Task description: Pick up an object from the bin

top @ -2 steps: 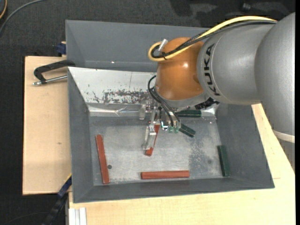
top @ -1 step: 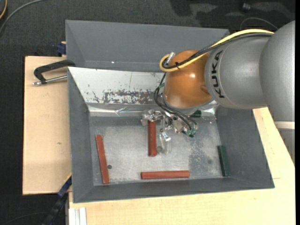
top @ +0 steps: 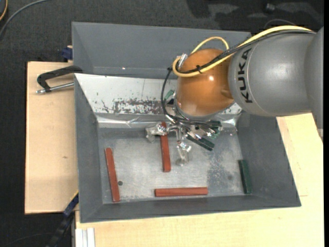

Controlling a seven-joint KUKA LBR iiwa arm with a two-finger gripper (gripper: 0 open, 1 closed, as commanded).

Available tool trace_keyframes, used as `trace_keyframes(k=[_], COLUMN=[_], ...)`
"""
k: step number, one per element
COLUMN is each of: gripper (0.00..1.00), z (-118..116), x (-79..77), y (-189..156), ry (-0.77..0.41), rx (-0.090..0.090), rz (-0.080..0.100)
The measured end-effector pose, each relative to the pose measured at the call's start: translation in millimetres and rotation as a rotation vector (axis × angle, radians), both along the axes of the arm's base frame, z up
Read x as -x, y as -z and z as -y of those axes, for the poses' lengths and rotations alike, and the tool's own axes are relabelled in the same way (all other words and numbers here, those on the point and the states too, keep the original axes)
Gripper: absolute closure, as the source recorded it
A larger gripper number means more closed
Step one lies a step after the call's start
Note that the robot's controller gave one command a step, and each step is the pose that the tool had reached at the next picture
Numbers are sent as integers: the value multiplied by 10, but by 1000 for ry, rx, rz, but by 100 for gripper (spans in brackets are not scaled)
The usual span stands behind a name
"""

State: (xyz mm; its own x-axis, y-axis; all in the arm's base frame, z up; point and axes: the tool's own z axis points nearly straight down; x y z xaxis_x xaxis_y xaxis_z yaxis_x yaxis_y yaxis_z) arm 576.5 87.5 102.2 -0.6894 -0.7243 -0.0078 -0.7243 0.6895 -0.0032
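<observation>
**Red-brown stick (top: 165,158) at mid-bin lies unlifted, gripper close above**

Nothing is picked yet, as far as the view shows. The middle stick lies flat on the floor of the bin (top: 87,138), running front to back, and the gripper (top: 179,147) hangs low just over its upper end, with metal parts on both sides of it. Whether the gripper is apart or together I cannot tell, since the orange wrist cover and cables hide much of it, and I see nothing clamped in it. By my reading, the closing, the grasp and the lift are all left to do.

Three more pieces lie flat and well apart from the gripper:
- a second red-brown left stick (top: 111,175) near the left wall
- a third front stick (top: 181,192) lying crosswise near the front wall
- a dark green stick (top: 245,176) by the right wall

The middle stick has bare floor on both sides, so it looks the easiest to close round. The other three hug the sloped walls, which leaves little room on their wall side. Straight up from mid-bin the way looks clear.
</observation>
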Motion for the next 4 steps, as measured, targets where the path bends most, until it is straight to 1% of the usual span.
trace_keyframes(k=[1, 2, 3, 4], gripper=[0, 0, 0, 100], z=[203, 58, 43, 44], x=[-162, -226, -235, -235], y=[-168, 326, 312, 313], ry=[-104, -347, -343, -343], rx=[3, 2, 1, 1], rz=[1, -7, -4, -4])
